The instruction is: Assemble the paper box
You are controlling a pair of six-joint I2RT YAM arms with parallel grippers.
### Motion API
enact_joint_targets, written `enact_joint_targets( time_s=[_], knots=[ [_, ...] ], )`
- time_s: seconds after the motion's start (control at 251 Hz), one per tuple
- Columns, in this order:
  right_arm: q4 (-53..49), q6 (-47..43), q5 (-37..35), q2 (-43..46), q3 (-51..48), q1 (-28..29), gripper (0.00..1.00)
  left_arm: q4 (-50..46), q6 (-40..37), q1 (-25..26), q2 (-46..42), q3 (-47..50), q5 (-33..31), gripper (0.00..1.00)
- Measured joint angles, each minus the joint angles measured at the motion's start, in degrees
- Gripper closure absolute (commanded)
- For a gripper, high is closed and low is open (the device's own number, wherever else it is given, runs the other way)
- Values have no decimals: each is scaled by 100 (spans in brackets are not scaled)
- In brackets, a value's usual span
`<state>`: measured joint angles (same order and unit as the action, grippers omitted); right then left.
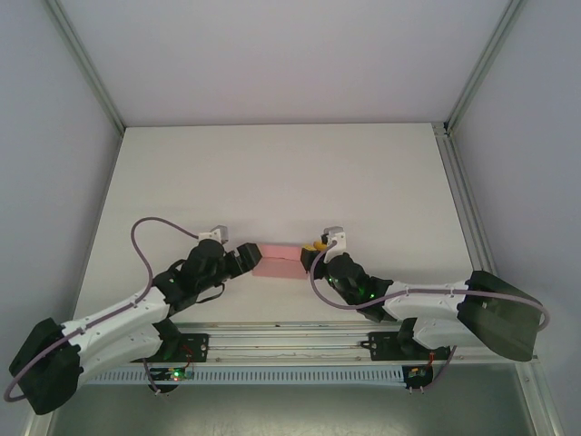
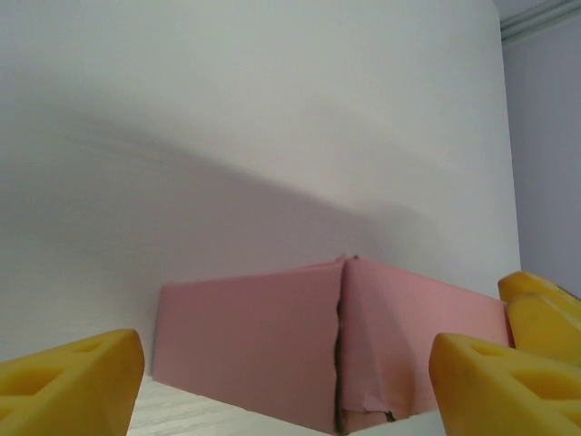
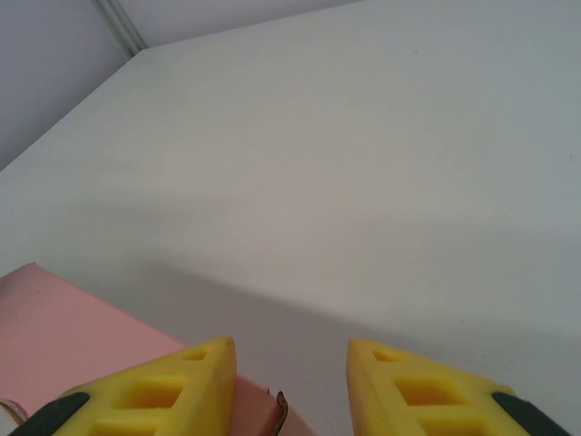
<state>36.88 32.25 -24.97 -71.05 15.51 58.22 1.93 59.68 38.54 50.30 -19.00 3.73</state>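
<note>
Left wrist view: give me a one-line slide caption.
Open left gripper faces the pink paper box on the white table, a vertical seam splitting its near side.

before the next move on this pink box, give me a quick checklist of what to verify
1. Is the paper box between both arms: ok, it sits on the table with a gripper at each end.
2. Is the left gripper open: ok, its fingers stand wide, with the box's near face showing between them.
3. Does the right gripper hold the box: cannot tell; its jaws stand apart, with a box corner beside one finger.
4. Is the side seam closed: not ok, a dark gap runs between two panels.
5. Is the lower edge by the seam intact: not ok, it looks creased.
</note>
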Motion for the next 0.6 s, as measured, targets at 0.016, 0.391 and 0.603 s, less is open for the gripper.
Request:
enact_joint_targets(
  time_s=[0.016,0.391,0.603],
  knots=[
    [-4,0,2,0,4,0,63,-35,-11,-57,-46,0,24,16],
    [-90,0,83,-17,61,-37,64,271,59,-483,-39,258,616,44],
    [-122,2,107,-33,90,-74,64,885,216,-492,105,389,850,67]
  ],
)
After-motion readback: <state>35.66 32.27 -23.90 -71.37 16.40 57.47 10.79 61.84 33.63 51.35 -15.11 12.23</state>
